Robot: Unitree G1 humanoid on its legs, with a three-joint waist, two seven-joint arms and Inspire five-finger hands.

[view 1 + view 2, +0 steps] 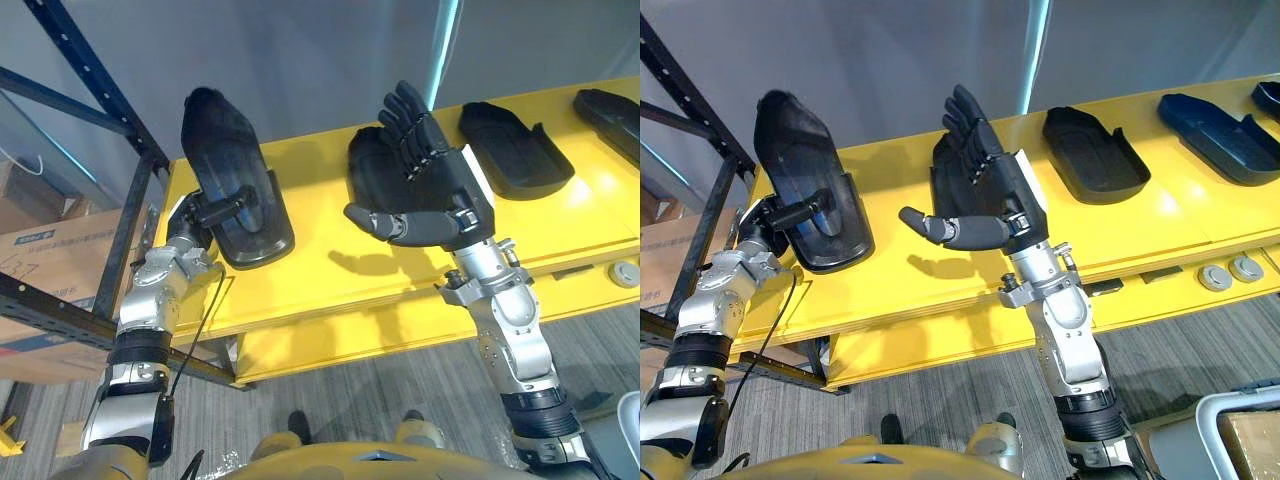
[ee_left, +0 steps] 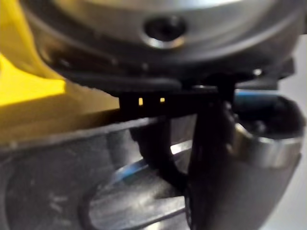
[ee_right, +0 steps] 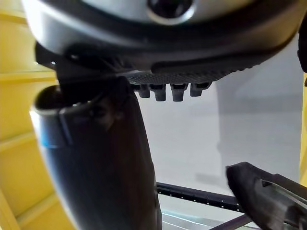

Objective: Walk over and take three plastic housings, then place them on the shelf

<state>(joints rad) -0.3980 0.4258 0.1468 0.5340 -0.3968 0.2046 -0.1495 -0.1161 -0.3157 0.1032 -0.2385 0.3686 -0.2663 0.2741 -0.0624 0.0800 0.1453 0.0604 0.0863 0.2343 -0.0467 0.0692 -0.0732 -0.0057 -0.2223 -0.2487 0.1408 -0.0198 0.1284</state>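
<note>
Plainly, in the left eye view: upper left, left hand [image 1: 195, 218] curled on a black plastic housing [image 1: 228, 170], thumb hooked across its face, tipped on end above the yellow table [image 1: 330, 290], likely being lowered onto it. Likewise in the right eye view: centre, right hand [image 1: 1000, 190] spread wide and empty before a second housing [image 1: 945, 175], probably just held idle, with a third housing [image 1: 1095, 150] flat at upper right. Up close, left wrist view: hand's dark bulk laid against the held shell; right wrist view: straight fingertips [image 3: 160, 91], nothing between them and the thumb.
</note>
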